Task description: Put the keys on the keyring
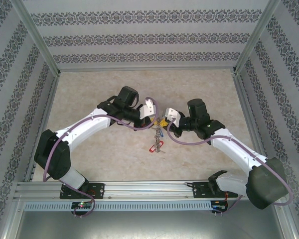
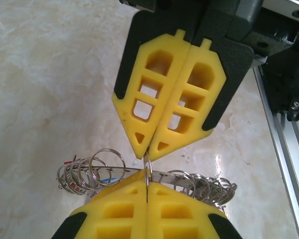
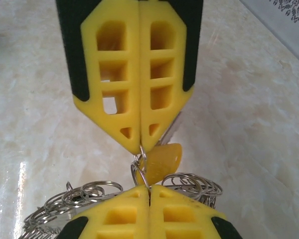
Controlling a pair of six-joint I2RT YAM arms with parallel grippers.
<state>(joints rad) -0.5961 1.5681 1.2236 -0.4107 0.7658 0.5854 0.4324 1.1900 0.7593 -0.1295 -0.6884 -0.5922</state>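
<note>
Ring-laden keyring (image 3: 194,185) beside yellow-tagged key (image 3: 162,160)

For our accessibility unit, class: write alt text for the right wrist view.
The right fingers, below, and the left fingers, above, both shut, meet tip to tip, pinching a small ring beside a yellow key tag. The keyring's bunched loops flank the lower pair.

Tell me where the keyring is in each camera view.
Top external: keyring at centre, between the left gripper and right gripper.
Left wrist: keyring low, behind the near yellow fingers.
Right wrist: keyring low, behind the near fingers.
Shared landmark: the small ring pinched between both closed gripper tips.
</note>
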